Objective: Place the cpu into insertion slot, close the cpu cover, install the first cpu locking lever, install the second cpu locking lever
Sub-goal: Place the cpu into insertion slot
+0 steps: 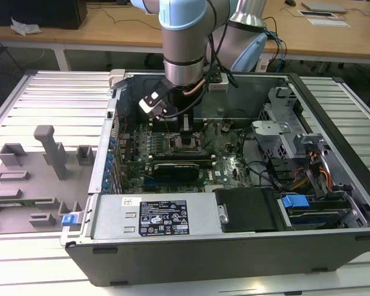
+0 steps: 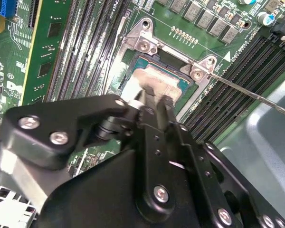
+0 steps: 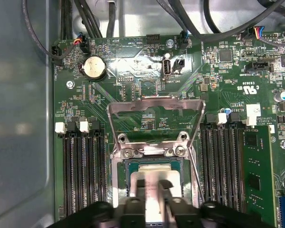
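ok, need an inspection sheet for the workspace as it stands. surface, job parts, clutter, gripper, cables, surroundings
Surface: slatted metal table carrying an open computer case.
Job's things: cpu lies in the insertion slot; cpu cover stands raised open; a thin lever rod angles out over the memory slots.
Clutter: grey fixture tray on the table, at the exterior view's left of the case.
Grippers: gripper directly over the cpu.
Cables: black cables beyond the board's edge; coloured wire bundle inside the case.
Surroundings: wooden desks behind the table.
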Controlling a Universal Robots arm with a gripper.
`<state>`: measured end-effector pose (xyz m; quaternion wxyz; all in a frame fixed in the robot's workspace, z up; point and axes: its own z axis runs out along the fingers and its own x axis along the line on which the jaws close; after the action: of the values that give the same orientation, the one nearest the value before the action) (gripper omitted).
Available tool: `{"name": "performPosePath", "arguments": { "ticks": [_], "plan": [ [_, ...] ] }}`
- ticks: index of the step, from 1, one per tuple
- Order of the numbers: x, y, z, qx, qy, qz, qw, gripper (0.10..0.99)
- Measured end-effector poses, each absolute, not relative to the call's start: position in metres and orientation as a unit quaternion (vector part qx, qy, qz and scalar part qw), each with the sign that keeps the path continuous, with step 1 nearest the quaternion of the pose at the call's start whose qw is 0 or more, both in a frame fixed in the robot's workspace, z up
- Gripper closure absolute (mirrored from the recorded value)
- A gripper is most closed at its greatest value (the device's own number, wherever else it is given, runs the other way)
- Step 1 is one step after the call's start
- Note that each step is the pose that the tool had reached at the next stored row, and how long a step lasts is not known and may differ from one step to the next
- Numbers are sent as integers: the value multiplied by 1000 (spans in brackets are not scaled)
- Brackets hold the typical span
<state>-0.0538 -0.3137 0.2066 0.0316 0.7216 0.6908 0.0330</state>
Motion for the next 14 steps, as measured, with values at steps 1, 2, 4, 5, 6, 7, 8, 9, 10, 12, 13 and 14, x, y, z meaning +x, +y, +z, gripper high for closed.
{"name": "performPosePath", "arguments": {
  "ticks": [1, 2, 4, 5, 6, 7, 8, 9, 10, 12, 13, 14],
  "plan": [
    [-54, -314, 207, 722, 691, 33, 32, 922],
    [-54, -314, 207, 722, 691, 33, 32, 922],
    [-54, -314, 207, 722, 691, 33, 32, 980],
    [-54, -314, 207, 722, 691, 33, 32, 980],
    [-54, -314, 207, 722, 691, 33, 32, 980],
    [-54, -314, 208, 722, 691, 32, 32, 980],
    [-54, -314, 211, 722, 691, 32, 32, 980],
    [-54, -314, 213, 722, 691, 32, 33, 980],
    [-54, -314, 215, 722, 691, 32, 33, 980],
    [-54, -314, 222, 721, 691, 27, 38, 980],
    [-54, -314, 224, 721, 691, 22, 43, 980],
    [-54, -314, 226, 721, 691, 18, 48, 980]
  ]
}}
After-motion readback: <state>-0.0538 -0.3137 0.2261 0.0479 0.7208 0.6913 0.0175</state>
